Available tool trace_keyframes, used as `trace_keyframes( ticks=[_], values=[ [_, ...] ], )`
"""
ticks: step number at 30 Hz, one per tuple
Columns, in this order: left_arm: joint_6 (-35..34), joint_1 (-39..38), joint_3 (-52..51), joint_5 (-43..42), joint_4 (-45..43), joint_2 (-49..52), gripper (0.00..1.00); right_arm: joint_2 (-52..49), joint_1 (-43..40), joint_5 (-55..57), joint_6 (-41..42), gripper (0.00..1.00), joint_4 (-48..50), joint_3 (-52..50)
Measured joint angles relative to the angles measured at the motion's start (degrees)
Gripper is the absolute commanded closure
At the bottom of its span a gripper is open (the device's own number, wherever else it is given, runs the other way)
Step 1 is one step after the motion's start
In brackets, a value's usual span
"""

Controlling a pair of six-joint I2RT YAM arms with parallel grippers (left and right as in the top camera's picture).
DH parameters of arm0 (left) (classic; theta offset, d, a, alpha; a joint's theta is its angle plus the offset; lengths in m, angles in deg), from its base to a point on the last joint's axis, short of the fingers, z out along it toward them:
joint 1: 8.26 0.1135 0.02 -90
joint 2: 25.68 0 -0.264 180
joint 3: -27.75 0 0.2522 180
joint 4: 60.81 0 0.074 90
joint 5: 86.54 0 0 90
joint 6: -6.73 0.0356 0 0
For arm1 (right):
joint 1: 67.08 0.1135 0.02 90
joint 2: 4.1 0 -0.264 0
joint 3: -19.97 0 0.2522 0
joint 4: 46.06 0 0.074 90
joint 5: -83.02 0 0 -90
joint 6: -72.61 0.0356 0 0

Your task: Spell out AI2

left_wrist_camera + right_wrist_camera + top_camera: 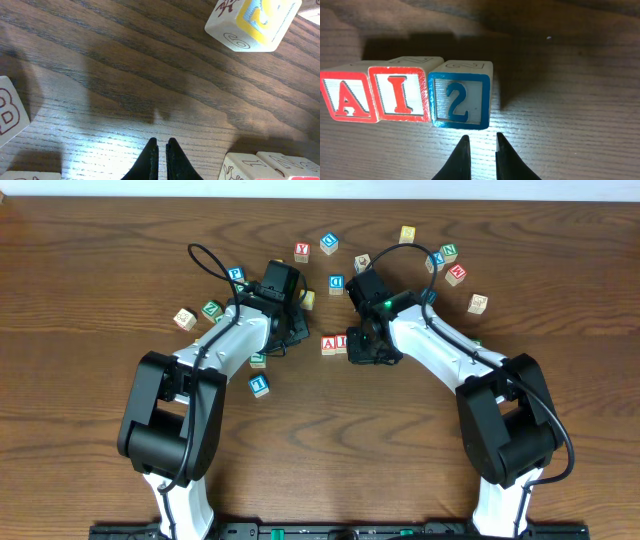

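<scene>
Three lettered blocks stand in a row in the left half of the right wrist view, touching side to side. A red A block (346, 98) is at the left edge, a red I block (400, 95) is next to it, and a blue 2 block (459, 102) closes the row on the right. Just below the 2 block, the right gripper (483, 146) hangs over the wooden table (570, 100). Its fingers are a narrow gap apart and hold nothing.

In the overhead view the A and I blocks sit near the centre of the frame. The right gripper covers the spot just to their right. Loose blocks (329, 243) lie scattered across the upper part of the frame.

In the left wrist view the left gripper (162, 147) is at the bottom centre, its fingertips almost pressed together and empty over bare wood. A yellow-faced block (252, 22) lies at the upper right, and a block marked B (7, 117) at the left edge.
</scene>
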Motion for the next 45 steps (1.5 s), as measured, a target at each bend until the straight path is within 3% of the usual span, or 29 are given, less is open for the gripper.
trace_keyframes(
  ticks=[21, 28, 35, 40, 45],
  values=[
    [0.0, 0.0, 0.0, 0.0, 0.0, 0.0, 0.93, 0.0, 0.2, 0.7, 0.0, 0.86, 2.1, -0.1],
    [0.0, 0.0, 0.0, 0.0, 0.0, 0.0, 0.92, 0.0, 0.2, 0.9, 0.0, 0.91, 2.1, -0.2],
    [0.0, 0.0, 0.0, 0.0, 0.0, 0.0, 0.92, 0.3, 0.2, 0.4, -0.8, 0.86, 1.3, -0.2],
    [0.0, 0.0, 0.0, 0.0, 0.0, 0.0, 0.93, 4.2, -0.2, 0.1, -1.6, 0.76, 0.6, -0.7],
    [0.0, 0.0, 0.0, -0.1, -0.2, 0.0, 0.93, 9.1, -1.3, 0.1, -1.8, 0.77, 3.0, -0.7]
  ],
)
